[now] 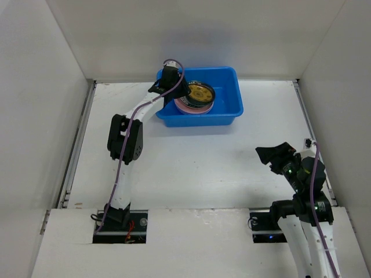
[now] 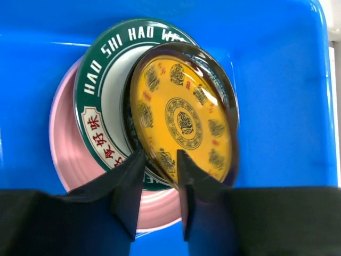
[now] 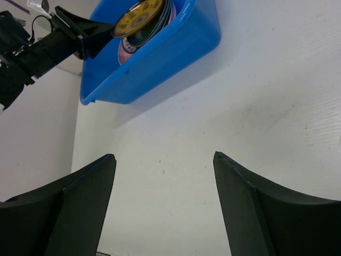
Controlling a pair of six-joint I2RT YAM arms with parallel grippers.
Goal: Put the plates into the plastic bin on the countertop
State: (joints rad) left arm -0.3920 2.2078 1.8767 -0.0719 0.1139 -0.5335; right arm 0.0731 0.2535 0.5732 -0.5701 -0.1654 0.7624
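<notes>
The blue plastic bin (image 1: pixel 227 110) stands at the back of the white countertop (image 1: pixel 197 162). In it lies a stack: a pink plate (image 2: pixel 66 149) at the bottom and a white plate with a green lettered rim (image 2: pixel 106 64) on it. My left gripper (image 2: pixel 160 160) reaches over the bin's left end (image 1: pixel 177 92) and is opening at the near rim of a yellow plate with a dark patterned rim (image 2: pixel 184 120), which is tilted above the stack. My right gripper (image 3: pixel 164 157) is open and empty, well above the countertop at the right (image 1: pixel 269 153).
White walls enclose the countertop on the left, back and right. The bin (image 3: pixel 176 48) and the tilted yellow plate (image 3: pixel 139 10) show far ahead in the right wrist view. No other plates show on the countertop.
</notes>
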